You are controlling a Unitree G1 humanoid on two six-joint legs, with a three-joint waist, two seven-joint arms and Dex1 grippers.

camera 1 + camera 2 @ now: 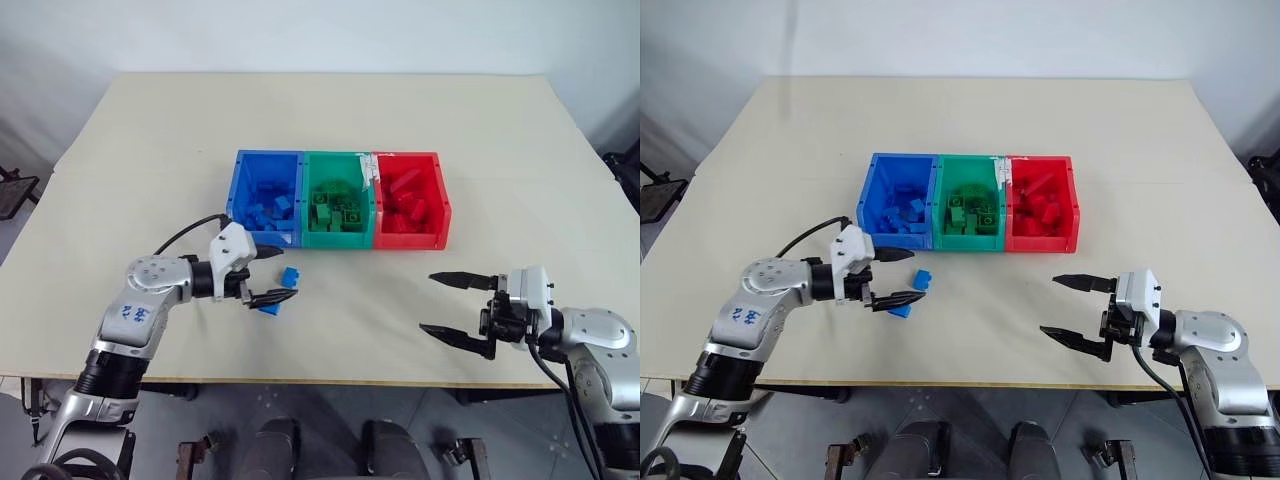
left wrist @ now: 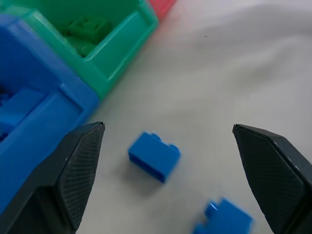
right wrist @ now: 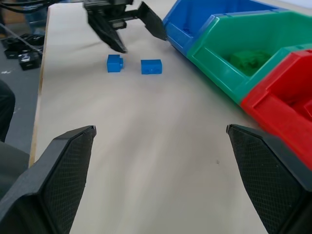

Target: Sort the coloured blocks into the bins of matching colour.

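We are reaching our left gripper (image 1: 272, 285) down toward two blue blocks lying loose on the worktop (image 1: 330, 130), just in front of the blue bin (image 1: 236, 190). Its jaws are standing wide apart and holding nothing. The near block (image 2: 154, 156) is sitting between the jaws in the left wrist view, and the other block (image 2: 223, 219) is lying close beside it. Our right gripper (image 1: 460, 308) is hanging over the bare worktop, well away from the blocks, and its jaws are wide apart and empty too. The three bins are sitting joined in a row, with the green bin (image 1: 338, 237) in the middle and the red bin (image 1: 412, 239) on the right, and each one is already holding bricks of its own colour. To do this step well, we think we should pick just one block, line the jaws up on its two flat sides, and come down low before squeezing. The second block is so near that a jaw could bump it and push it away. The blue bin wall is close as well, so we should be keeping the jaw on that side from knocking it.
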